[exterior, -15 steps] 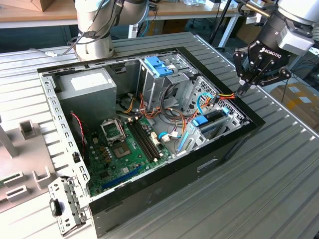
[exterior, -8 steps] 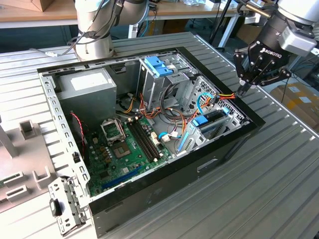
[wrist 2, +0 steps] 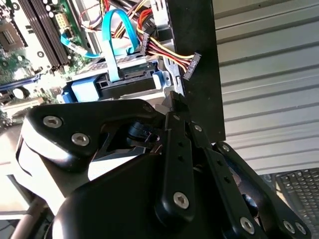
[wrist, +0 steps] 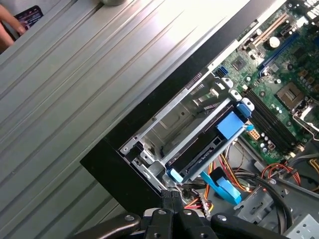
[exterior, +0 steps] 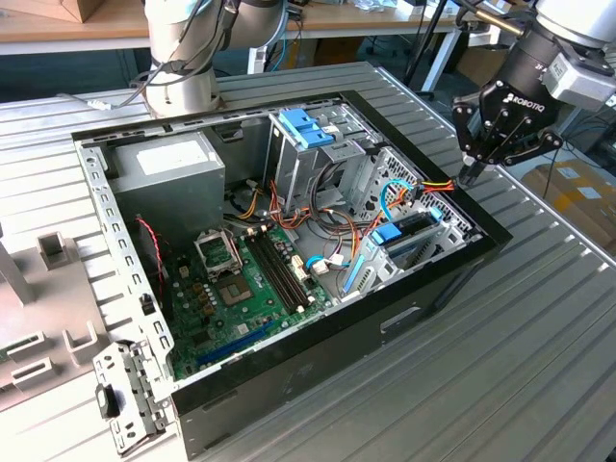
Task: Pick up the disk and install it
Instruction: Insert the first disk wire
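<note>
Gripper [exterior: 469,176]: 1, fingers pressed together on nothing, tips over the computer case [exterior: 414,300] rim.
Disk [wrist: 198,144]: 1, on edge in the bay [wrist: 174,119] just inside that rim. Its long axis runs away from the tips, roughly square to the rim.

Hand [exterior: 470,177] downturned; fingers [wrist: 172,201] pinched together

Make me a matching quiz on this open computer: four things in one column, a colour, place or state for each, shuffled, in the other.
Things:
1 circuit board
2 power supply box
3 gripper
4 disk

Matches:
A grey
B at the case rim, jaws shut
C green
D in the drive bay

Pairs: 1-C, 2-A, 3-B, 4-D
</note>
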Controlling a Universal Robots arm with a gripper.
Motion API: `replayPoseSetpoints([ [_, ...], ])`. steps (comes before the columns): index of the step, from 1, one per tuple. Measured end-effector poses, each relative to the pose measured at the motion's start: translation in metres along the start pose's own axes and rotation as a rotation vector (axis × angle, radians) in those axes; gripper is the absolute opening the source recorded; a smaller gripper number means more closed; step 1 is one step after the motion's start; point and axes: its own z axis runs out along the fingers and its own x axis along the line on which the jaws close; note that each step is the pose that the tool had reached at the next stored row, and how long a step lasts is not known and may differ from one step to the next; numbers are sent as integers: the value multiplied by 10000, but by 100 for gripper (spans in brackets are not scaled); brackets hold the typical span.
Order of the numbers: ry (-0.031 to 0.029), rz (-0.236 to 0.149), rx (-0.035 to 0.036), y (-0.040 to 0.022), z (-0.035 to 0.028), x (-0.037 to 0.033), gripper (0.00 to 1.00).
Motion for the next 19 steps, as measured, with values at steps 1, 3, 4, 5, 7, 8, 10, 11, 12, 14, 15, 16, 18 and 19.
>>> replayPoseSetpoints([
  [1, 3, -91, -2, 0, 0, 0, 11],
  [3, 13, -337, -8, 0, 0, 0, 11],
  [4, 17, -446, -10, 0, 0, 0, 11],
  [5, 22, -586, -14, -1, 0, 0, 11],
  [7, 30, -800, -19, -1, 0, 0, 11],
  [8, 33, -877, -21, -1, 0, 0, 11],
  [10, 36, -943, -23, -1, 0, 0, 11],
  [11, 35, -943, -22, -1, 0, 0, 11],
  [12, 35, -944, -23, -1, 0, 0, 11],
  [14, 36, -944, -23, -1, 0, 0, 11],
  [15, 36, -945, -23, -1, 0, 0, 11],
  [16, 35, -945, -22, -1, 0, 0, 11],
  [18, 36, -946, -23, 0, 0, 0, 24],
  [19, 36, -947, -23, -1, 0, 0, 30],
])
